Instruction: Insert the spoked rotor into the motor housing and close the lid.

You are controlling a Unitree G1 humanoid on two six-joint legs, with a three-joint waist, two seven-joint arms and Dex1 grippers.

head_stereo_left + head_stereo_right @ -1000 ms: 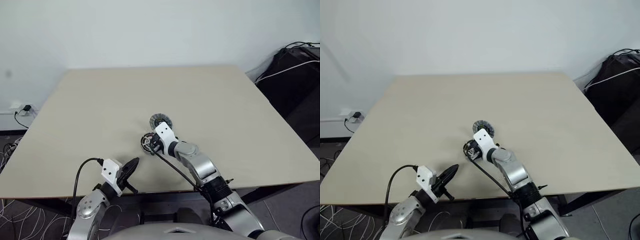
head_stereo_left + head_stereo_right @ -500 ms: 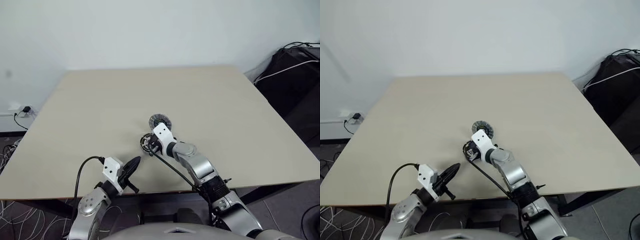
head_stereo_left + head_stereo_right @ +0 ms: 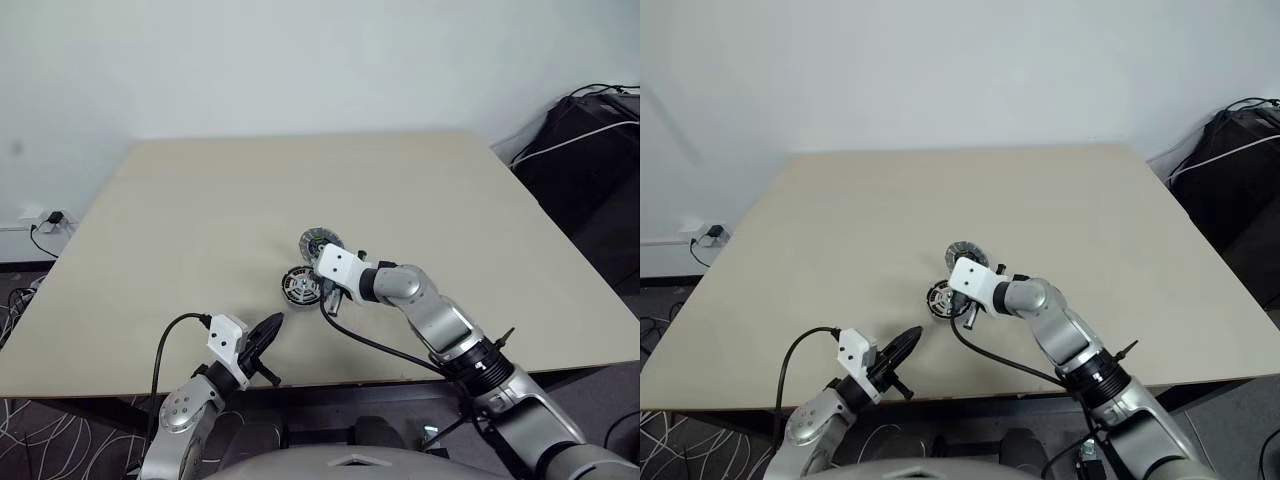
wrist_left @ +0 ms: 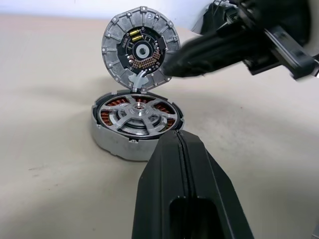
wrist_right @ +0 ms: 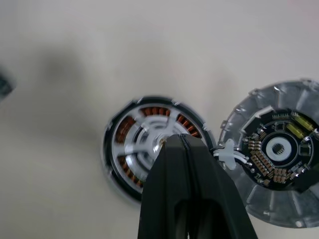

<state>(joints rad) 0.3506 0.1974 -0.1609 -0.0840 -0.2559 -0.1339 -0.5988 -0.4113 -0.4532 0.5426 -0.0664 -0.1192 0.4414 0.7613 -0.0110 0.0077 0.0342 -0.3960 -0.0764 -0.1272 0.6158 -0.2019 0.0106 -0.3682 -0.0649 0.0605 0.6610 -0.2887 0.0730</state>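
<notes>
Beige bench point(image 3: 200, 200) standing against a white wall; dark bags and cables lying at the right.

Head views: motor housing point(image 3: 299, 285) sitting near the bench's middle, the spoked rotor point(image 4: 138, 113) already seated inside it. Lid point(image 3: 318, 242) lying just behind it, the two touching at their edges. Right end effector point(image 3: 328, 297) reaching in from the right and pointing down at the housing's right edge. Left end effector point(image 3: 268, 327) hovering at the near edge of the bench, well apart from the parts.

Left wrist view: left end effector point(image 4: 178, 135) showing its fingers pressed together, pinching nothing, aimed at the housing point(image 4: 132, 124). Copper windings showing between the rotor's spokes. Lid point(image 4: 141, 48) tilting up behind the housing, its inner face with small components turned towards the camera. Right end effector point(image 4: 172, 66) coming in beside the lid.

Right wrist view: right end effector point(image 5: 179, 138) showing its fingers pressed together, empty, its tip hanging over the rotor point(image 5: 144, 144). Lid point(image 5: 277, 167) sitting beside the housing point(image 5: 115, 172), a pale tab bridging them.
</notes>
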